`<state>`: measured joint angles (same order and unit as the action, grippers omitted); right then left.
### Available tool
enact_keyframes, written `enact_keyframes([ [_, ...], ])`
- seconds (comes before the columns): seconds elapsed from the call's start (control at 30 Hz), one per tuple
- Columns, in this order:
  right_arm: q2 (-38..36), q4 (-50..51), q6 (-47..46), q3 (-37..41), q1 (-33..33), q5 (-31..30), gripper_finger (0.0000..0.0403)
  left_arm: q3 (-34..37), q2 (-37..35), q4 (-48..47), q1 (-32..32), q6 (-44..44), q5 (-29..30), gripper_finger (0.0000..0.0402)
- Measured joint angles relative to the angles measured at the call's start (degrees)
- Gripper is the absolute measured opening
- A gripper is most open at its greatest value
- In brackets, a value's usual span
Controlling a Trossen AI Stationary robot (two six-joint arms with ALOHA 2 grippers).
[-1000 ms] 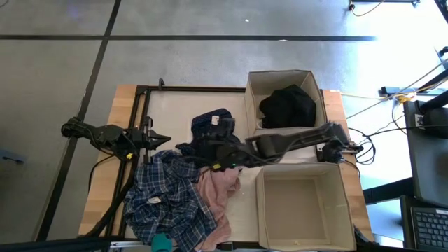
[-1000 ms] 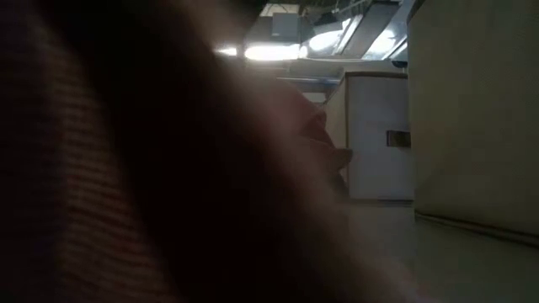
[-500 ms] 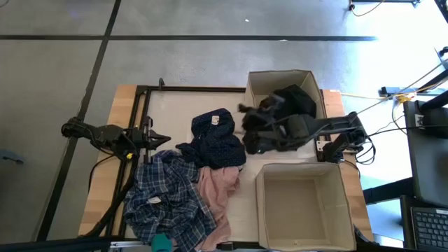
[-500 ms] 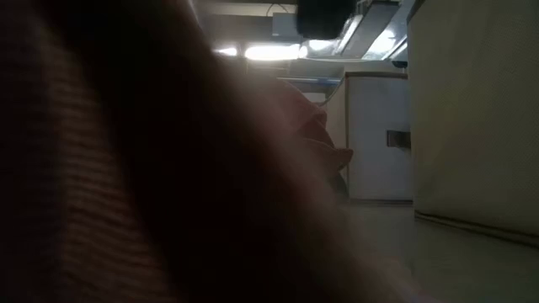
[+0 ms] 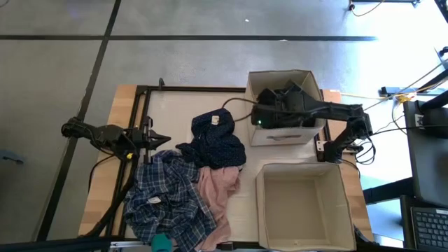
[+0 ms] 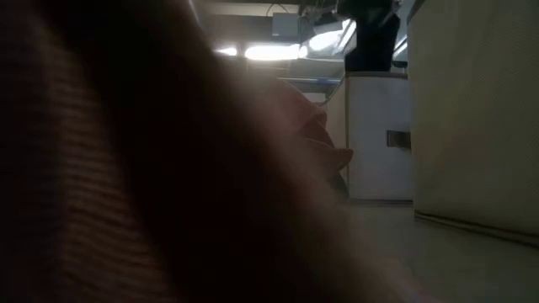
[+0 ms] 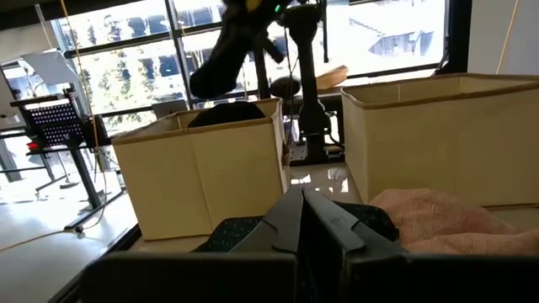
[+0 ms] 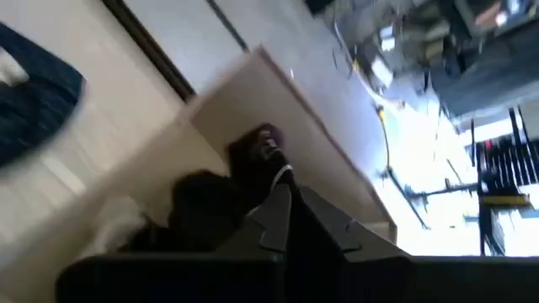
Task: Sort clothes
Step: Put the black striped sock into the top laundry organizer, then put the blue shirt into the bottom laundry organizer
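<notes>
My right gripper (image 5: 257, 115) is shut on a dark garment (image 7: 221, 63) and hangs it above the left part of the far box (image 5: 253, 78). A black garment (image 5: 292, 98) lies inside that box. On the table lie a navy dotted garment (image 5: 217, 140), a blue-white plaid one (image 5: 168, 203), a pink one (image 5: 218, 190) partly under them, and a small teal piece (image 5: 162, 243) at the near edge. My left gripper (image 5: 159, 138) waits shut and level at the table's left, just left of the pile. My right gripper pinches the dark garment between its two shut fingers, a bunched part of the cloth (image 8: 257, 156) showing just past the fingertips. The fingers slant downward. The garment hangs slack below them (image 7: 202, 80), clear of the table and above the far box's rim.
A second box (image 5: 304, 203) stands at the near right, its walls (image 7: 438, 135) tall. A dark frame (image 5: 140, 105) runs along the table's left and far edges. In the low view, cloth (image 6: 126, 168) close to the camera hides most of the table.
My right gripper has gone from the clothes pile toward the table's far right, over the far box, turning and tipping as it went. It stays shut on the dark garment, which has been lifted clear of the pile. The navy garment stays where it was.
</notes>
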<state>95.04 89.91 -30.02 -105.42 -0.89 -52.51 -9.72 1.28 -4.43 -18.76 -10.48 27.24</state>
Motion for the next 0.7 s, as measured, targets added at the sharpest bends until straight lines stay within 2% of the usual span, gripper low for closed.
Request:
enact_keyframes([
  [0.1,-0.4,-1.0,-0.1,2.8,-3.2,3.0,0.0021,0.0,0.0,-0.1,0.0,-0.3,0.0,0.0001],
  [0.23,-0.2,-3.1,-1.0,6.7,-7.5,10.4,0.0021,0.0,0.0,0.0,0.0,-0.3,0.0,0.0001],
  [0.4,-0.3,-5.6,-2.9,10.1,-11.0,14.7,0.0034,0.0,0.0,0.0,0.0,-0.4,0.0,0.0001],
  [0.5,-0.3,-5.9,-2.7,10.7,-11.9,16.8,0.0063,0.0,0.0,0.0,0.0,-0.4,0.0,0.0001],
  [0.7,-0.3,-4.7,-1.0,9.5,-12.3,19.2,0.0149,0.0,0.0,0.0,0.0,-0.4,0.0,0.0001],
])
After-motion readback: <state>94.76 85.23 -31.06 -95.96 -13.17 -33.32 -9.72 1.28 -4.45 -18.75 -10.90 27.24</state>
